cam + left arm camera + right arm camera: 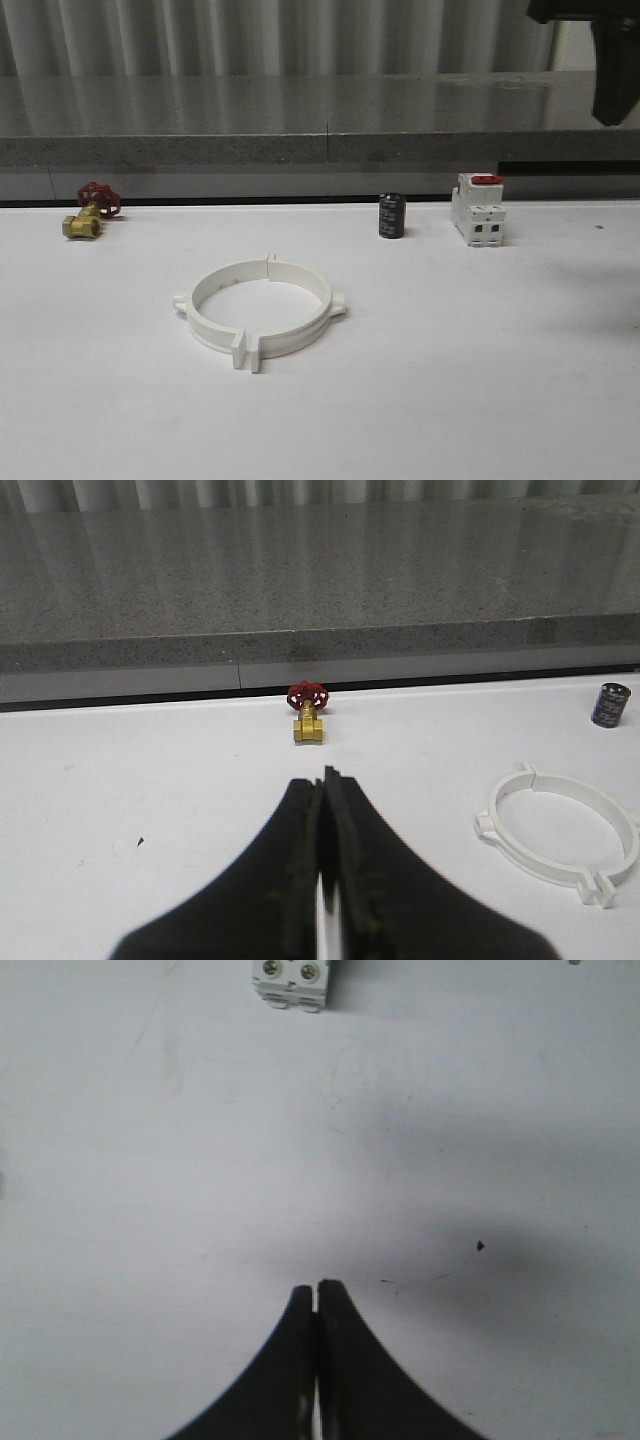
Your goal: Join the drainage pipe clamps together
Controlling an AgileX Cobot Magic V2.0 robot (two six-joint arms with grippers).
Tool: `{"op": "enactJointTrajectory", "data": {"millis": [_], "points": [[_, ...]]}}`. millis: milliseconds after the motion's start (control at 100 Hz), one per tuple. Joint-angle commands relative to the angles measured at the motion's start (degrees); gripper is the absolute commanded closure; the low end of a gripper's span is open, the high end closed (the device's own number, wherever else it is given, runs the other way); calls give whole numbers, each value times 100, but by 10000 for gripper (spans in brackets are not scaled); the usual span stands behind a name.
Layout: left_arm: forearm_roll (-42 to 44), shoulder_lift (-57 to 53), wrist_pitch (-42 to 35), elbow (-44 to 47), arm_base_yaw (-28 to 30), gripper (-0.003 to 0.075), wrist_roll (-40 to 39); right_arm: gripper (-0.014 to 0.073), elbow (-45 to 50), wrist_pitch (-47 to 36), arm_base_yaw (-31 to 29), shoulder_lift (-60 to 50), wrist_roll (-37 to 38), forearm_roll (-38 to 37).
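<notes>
The two white drainage pipe clamps lie on the white table as one wide ring, left half [212, 338] against right half [296, 340]. Their flat end tabs meet at the front [246, 355] and at the back. A small lug sticks out on each side. In the left wrist view the ring [540, 863] lies well off to one side of my left gripper [322, 780], which is shut with nothing in it. My right gripper [317, 1288] is also shut and empty, hanging above bare table. Part of the right arm [615, 60] shows high at the far right.
A brass valve with a red handwheel [88, 212] [308, 715] sits at the back left. A black cylinder [391, 216] [610, 704] and a white breaker with a red switch [477, 210] [290, 982] stand at the back right. A grey stone ledge [300, 130] runs behind the table.
</notes>
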Motion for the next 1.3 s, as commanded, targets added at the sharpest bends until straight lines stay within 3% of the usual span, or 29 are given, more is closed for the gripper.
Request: {"op": "enactJointTrajectory", "data": {"millis": [0, 310, 600, 1290], "points": [[-54, 78, -463, -146, 9, 741, -15, 658, 286, -591, -288, -587, -552, 276], [-54, 78, -463, -146, 9, 741, -15, 658, 1897, -1393, -942, -1843, -580, 351], [-54, 78, -463, -146, 9, 741, -15, 658, 2794, -2082, -948, -2835, -575, 341], [-54, 78, -463, -146, 9, 741, -15, 658, 5520, -5192, -948, -5708, -574, 167]]}}
